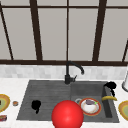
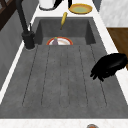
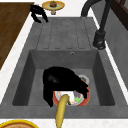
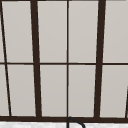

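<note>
right up front, closest to the lens, you've got a big red ball (image 1: 67, 115) sitting at the sink's near edge, covering part of the basin. now to your right hand (image 1: 110, 86): it's over the right end of the basin, fingers curled down near a banana (image 1: 109, 98), which rests on the sink's right wall. from the right side you can see that banana (image 3: 61, 109) slanting out toward the counter edge. to the left of the hand, on the basin floor, sits a white plate with an orange-red rim (image 1: 90, 106), with a dark purple bit and a speck of green on it; the drain (image 3: 83, 79) sits just beside the plate. your left hand (image 1: 36, 105) hovers over the ribbed drainboard (image 2: 62, 75) near its front edge, fingers curled downward and gripping nothing; the left side view shows it (image 2: 110, 66) floating at the sink's rim. behind the basin the black faucet (image 1: 71, 71) arches toward the right. out on the counter, you've got a yellow-green plate (image 1: 3, 102) at far left with a small round brown item (image 1: 15, 103) beside it, another yellow plate (image 1: 123, 109) at far right, and a white vessel (image 1: 125, 82) behind that. dark-framed window panes (image 4: 67, 60) run across the back.
</note>
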`<state>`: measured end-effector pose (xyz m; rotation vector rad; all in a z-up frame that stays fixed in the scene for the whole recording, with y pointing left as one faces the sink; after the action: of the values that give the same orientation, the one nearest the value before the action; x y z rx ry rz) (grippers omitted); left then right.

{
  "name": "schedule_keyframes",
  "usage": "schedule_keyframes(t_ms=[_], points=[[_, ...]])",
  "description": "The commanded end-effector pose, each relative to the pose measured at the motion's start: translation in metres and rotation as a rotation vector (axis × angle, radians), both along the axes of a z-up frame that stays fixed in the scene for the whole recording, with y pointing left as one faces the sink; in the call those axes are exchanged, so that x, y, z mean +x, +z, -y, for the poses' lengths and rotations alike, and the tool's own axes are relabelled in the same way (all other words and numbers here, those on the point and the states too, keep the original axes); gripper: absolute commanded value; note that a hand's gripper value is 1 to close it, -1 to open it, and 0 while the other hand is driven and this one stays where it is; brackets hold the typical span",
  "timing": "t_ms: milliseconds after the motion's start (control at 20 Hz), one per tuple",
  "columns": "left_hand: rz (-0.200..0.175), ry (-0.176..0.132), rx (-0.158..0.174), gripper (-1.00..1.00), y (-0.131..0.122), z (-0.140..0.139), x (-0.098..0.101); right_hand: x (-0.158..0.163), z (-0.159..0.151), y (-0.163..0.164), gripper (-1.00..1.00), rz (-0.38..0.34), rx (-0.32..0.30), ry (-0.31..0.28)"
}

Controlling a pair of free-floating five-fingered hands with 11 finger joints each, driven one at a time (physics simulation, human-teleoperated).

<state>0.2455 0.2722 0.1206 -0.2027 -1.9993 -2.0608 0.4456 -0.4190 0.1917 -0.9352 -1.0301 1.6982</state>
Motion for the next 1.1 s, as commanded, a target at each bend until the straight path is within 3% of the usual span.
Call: schedule_keyframes(t_ms=[0,200,550,1050], points=[[0.000,0.000,0.000,0.00,0.000,0.000,0.000,-0.004,0.011,-0.019,-1.00,-0.074,-0.027,-0.062],[0.000,0.000,0.000,0.00,0.000,0.000,0.000,-0.002,0.008,-0.036,-1.00,-0.123,-0.015,-0.091],[0.000,0.000,0.000,0.00,0.000,0.000,0.000,-0.002,0.014,-0.057,-1.00,-0.278,-0.006,-0.146],[0.000,0.000,0.000,0.00,0.000,0.000,0.000,-0.006,0.008,-0.097,-1.00,-0.386,-0.057,-0.302]])
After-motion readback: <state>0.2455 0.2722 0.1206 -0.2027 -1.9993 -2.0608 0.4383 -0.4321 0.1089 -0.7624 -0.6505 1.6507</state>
